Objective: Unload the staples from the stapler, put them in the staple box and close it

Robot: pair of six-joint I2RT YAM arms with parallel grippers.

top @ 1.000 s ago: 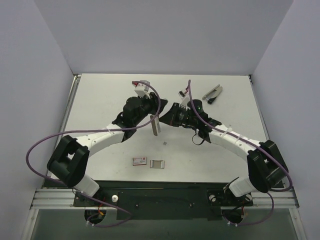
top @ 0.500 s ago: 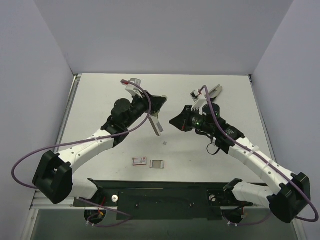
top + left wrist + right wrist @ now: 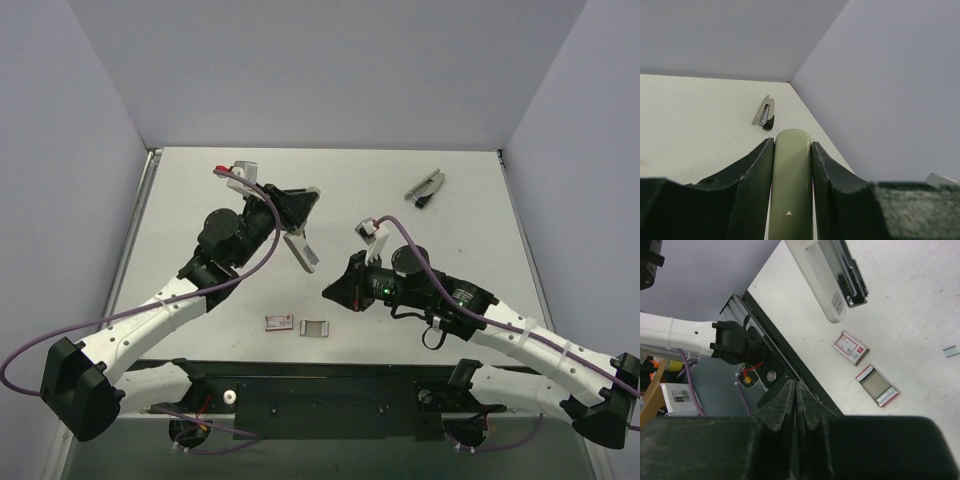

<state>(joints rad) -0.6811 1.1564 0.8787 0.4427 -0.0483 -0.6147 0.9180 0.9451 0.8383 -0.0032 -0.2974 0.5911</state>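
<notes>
A slim plier-like tool, grey metal with a black end, lies on the table at the far right, untouched; it also shows in the left wrist view (image 3: 765, 112). My left gripper (image 3: 297, 228) is shut on the pale grey stapler (image 3: 303, 252) and holds it tilted above the table's middle. In the left wrist view the stapler (image 3: 790, 190) fills the gap between the gripper (image 3: 792, 146) fingers. My right gripper (image 3: 331, 291) is shut, over the table to the right of the stapler. In the right wrist view its tips (image 3: 796, 386) meet with nothing seen between them, and the stapler (image 3: 826, 280) hangs above.
A small red-and-white staple box (image 3: 278, 322) and an open box sleeve (image 3: 315, 327) lie near the front edge; both show in the right wrist view, the box (image 3: 850, 347) and the sleeve (image 3: 879, 386). A tiny grey piece (image 3: 950, 351) lies on the table. Walls enclose three sides.
My right gripper has drawn away from the stapler and risen toward the near edge, shut. My left gripper has swung a little to the left, still holding the stapler.
</notes>
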